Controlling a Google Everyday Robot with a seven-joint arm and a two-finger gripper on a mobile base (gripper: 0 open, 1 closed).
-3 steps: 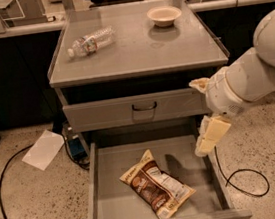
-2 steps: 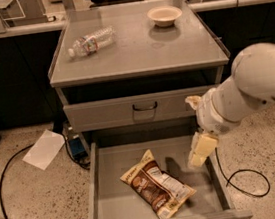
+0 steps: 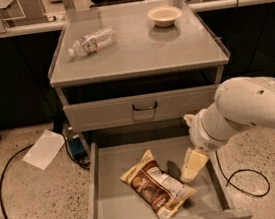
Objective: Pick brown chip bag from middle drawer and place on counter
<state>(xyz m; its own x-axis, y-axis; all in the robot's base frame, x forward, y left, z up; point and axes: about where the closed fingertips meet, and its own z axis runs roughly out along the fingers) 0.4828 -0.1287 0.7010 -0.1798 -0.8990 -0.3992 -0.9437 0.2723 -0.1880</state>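
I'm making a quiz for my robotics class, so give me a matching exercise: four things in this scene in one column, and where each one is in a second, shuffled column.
1. crinkly brown chip bag
2. clear plastic water bottle
3. round cream bowl
4. cream robot gripper

A. grey metal counter, back right
B. on its side, counter's left
C. flat on the open grey metal middle drawer floor
D. over the drawer's right side, beside the bag

Pairs: 1-C, 2-B, 3-A, 4-D

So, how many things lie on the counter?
2: a water bottle at the left, a bowl at the right rear. The gripper hangs over the middle drawer, beside the brown chip bag.
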